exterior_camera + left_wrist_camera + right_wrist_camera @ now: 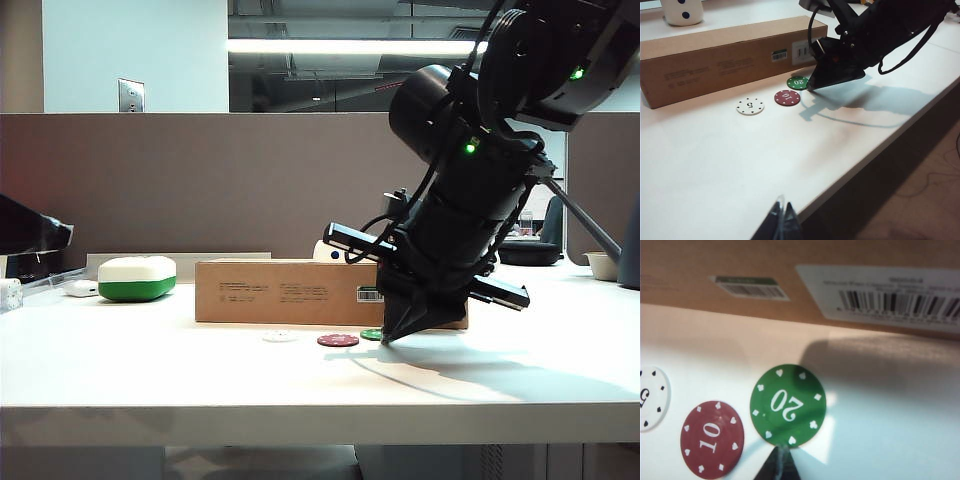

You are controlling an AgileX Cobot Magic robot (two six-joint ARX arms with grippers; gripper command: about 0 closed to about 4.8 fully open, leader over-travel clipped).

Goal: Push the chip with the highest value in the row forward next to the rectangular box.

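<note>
Three chips lie in front of the rectangular box [290, 291] [730, 60] [790, 275]: white "5" [750, 106] [652, 397], dark red "10" [787, 97] [712, 438] [338, 340], and the green "20" chip [798, 82] [788, 405] [371, 334]. The green chip sits ahead of the other two, closer to the box, with a strip of table between it and the box. My right gripper [777, 462] [388, 338] [811, 88] is shut, its tip touching the green chip's near edge. My left gripper [781, 215] is shut and empty, hovering over the table's near edge, well back from the chips.
A white-and-green rounded case [137, 278] rests at the left beside the box. A white cup with dark dots [684, 11] stands behind the box. The table's front edge [880, 150] runs close by the left gripper. The right arm's body [470, 220] leans over the box's right end.
</note>
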